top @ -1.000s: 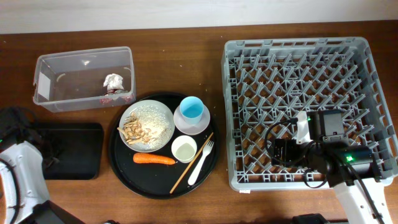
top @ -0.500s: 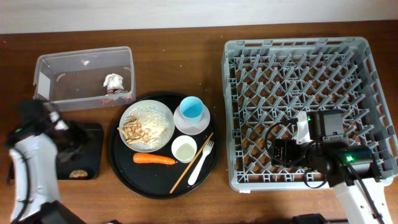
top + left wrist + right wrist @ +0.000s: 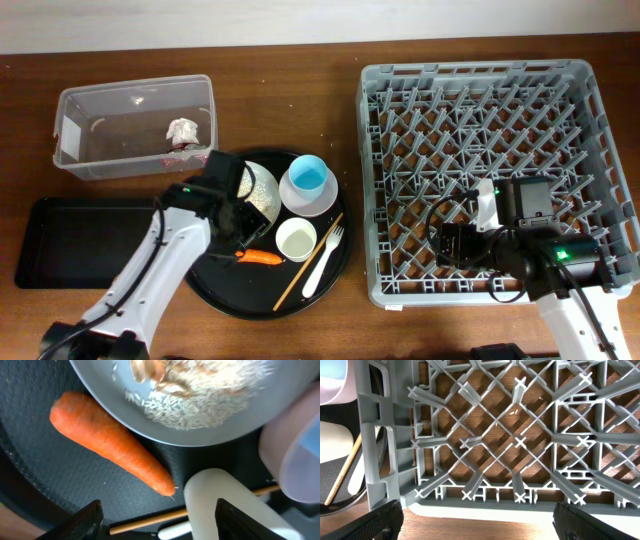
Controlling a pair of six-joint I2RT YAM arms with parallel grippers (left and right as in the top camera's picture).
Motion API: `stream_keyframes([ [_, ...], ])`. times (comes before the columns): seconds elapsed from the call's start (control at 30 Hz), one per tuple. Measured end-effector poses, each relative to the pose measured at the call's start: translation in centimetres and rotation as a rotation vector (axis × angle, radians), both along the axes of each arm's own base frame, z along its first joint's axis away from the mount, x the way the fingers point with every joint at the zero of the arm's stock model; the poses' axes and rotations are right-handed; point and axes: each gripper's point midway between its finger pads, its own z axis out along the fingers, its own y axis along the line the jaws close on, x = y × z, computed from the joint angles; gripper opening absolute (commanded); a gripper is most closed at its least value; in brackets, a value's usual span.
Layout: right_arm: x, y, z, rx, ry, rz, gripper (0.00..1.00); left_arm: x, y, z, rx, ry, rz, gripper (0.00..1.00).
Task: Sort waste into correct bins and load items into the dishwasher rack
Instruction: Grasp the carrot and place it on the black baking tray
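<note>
Left gripper (image 3: 238,228): over the left half of the round black tray (image 3: 215,295), fingers spread wide, holding nothing. Orange carrot piece (image 3: 107,440): on that tray below the gripper, just beside the white plate (image 3: 100,380) bearing beige scraps (image 3: 155,372). Light blue cup (image 3: 309,176): at the tray's far edge. Small white cup (image 3: 297,240), white fork (image 3: 322,262), chopstick (image 3: 300,275): toward the tray's right edge. Paper wad (image 3: 181,131): inside the clear tub (image 3: 70,140), at the bench's far left corner. Black rectangular tray (image 3: 80,255): at the bench's left edge. Right gripper (image 3: 490,527): spread wide, empty, over the near edge of the grey rack (image 3: 480,70).
</note>
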Motion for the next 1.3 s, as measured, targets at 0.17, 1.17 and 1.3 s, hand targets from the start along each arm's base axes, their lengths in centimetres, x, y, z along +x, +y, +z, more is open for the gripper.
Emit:
stream_keyframes([
  [0.17,0.0,0.0,0.0,0.0,0.0,0.0,0.98,-2.4,0.6,-2.4,0.033,0.075,0.058,0.7],
  [1.17,0.0,0.0,0.0,0.0,0.001,0.001,0.98,-3.5,2.0,-6.1,0.084,0.015,0.034,0.03],
  [1.3,0.0,0.0,0.0,0.0,0.001,0.001,0.98,-2.3,3.2,-2.4,0.07,-0.125,-0.028,0.01],
])
